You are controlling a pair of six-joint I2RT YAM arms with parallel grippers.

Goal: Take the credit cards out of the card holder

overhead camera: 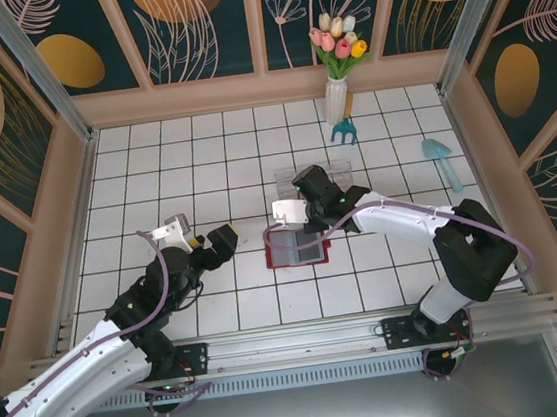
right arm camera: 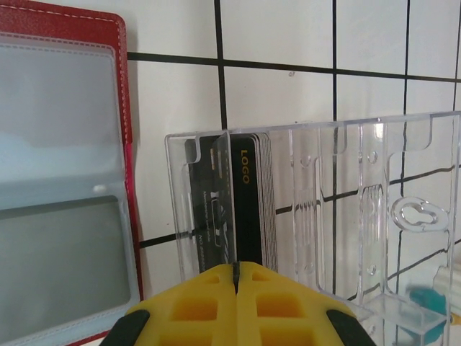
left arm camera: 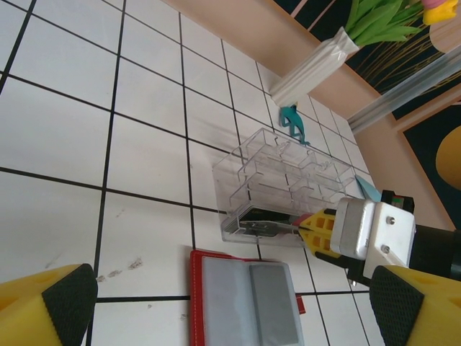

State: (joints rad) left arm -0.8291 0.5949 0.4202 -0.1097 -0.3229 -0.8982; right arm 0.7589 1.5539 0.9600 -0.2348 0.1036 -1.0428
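While open, flat red-edged card holder (overhead camera: 298, 250).

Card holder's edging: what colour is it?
Red; the card holder shows best in the right wrist view.

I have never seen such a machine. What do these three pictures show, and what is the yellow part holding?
The machine is a left arm and a right arm on a tiled table. One picture looks down from above; the other two come from a camera on each wrist. The left gripper is open and empty. The right gripper, with yellow fingers, is shut on a card, over a clear plastic box that holds dark cards. Beside the box lies the open red card holder. Further back are a vase of tulips, a blue fork and a blue trowel.
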